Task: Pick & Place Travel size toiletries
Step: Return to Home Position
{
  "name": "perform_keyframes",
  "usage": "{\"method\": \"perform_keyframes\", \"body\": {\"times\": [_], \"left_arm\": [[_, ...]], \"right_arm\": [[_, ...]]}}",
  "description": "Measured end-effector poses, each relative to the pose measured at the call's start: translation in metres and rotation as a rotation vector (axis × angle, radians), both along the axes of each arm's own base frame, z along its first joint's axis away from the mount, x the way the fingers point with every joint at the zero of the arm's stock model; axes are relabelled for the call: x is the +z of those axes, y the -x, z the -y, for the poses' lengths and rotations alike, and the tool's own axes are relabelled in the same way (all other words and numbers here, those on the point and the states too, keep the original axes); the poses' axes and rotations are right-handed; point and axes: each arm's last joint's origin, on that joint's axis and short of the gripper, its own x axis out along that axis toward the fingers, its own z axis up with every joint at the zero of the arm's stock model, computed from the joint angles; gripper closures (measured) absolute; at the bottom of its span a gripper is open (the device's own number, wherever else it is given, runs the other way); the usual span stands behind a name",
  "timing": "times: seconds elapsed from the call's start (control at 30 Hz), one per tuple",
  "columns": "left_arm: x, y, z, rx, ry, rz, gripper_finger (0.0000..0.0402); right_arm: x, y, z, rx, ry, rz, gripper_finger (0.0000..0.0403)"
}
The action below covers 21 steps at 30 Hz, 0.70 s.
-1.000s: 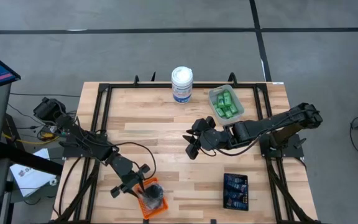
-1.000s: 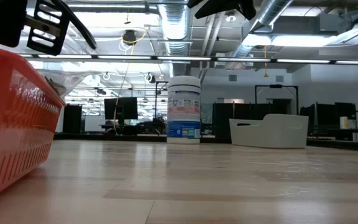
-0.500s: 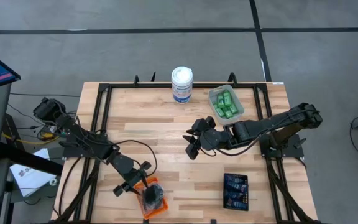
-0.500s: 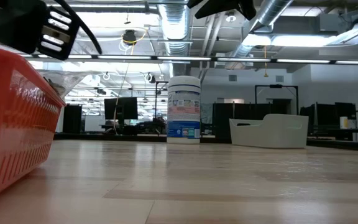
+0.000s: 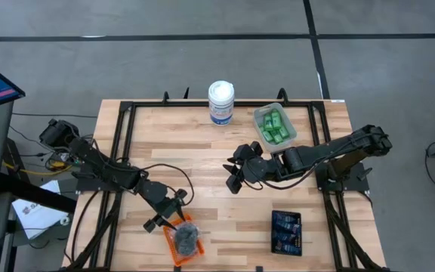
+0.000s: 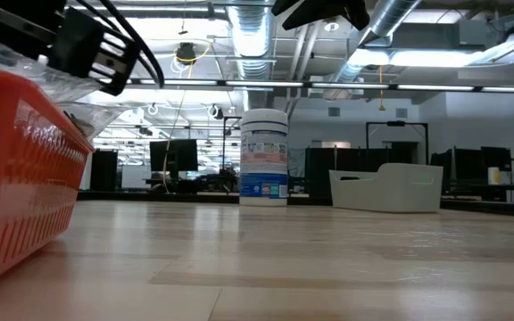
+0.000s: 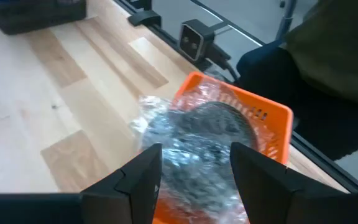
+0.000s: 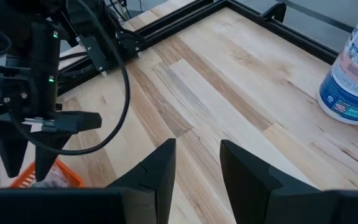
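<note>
The wooden table (image 5: 195, 151), made of light planks inside a black metal frame, is standing on a grey floor (image 5: 127, 53) crossed by dark lines. At about 7 o'clock on the table, close to the near edge, an orange basket (image 5: 174, 251) is holding round dark grey scrub pads (image 5: 186, 237) in crinkled clear wrap, and the pile is rising over the rim.

The left end effector (image 5: 168, 217) is hovering at 10 o'clock from the basket, above its corner. In the left wrist view its two fingers (image 7: 138, 180) are standing spread with nothing between them, and the wrapped pads are showing beyond the gap. The right end effector (image 5: 232, 175) is waiting over the middle of the table, pointing toward 9 o'clock. Its fingers (image 8: 160, 168) are also apart and empty.

At 12 o'clock a white canister (image 5: 220, 102) with a blue label is standing upright at the far edge. At 1 o'clock a clear tray (image 5: 258, 113) is carrying small green bottles (image 5: 275, 128). At 5 o'clock a black tray (image 5: 286, 214) is carrying dark blue tubes (image 5: 285, 234).

In the low view the room behind the table is showing a ceiling (image 6: 239, 27) with pipes and long lamps, and dark monitors far back.
</note>
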Motion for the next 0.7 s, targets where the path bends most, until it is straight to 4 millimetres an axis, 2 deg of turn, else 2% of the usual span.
{"method": "perform_keyframes", "body": {"times": [0.23,0.33,0.5,0.7], "left_arm": [[0.0,-0.004,-0.009,0.039,0.001,0.003,0.0215],[0.007,-0.004,-0.013,0.055,0.014,0.029,0.0215],[0.036,0.005,-0.023,0.088,0.065,0.146,0.0215],[0.074,0.028,-0.042,0.168,0.112,0.313,0.0215]], "right_arm": [[0.0,0.0,0.0,0.0,0.0,0.0,0.0285],[0.001,0.0,0.0,0.0,-0.002,0.007,0.0285],[0.001,0.0,0.0,0.008,0.01,0.006,0.0285],[0.002,0.0,0.0,0.033,0.045,-0.006,0.0285]]}}
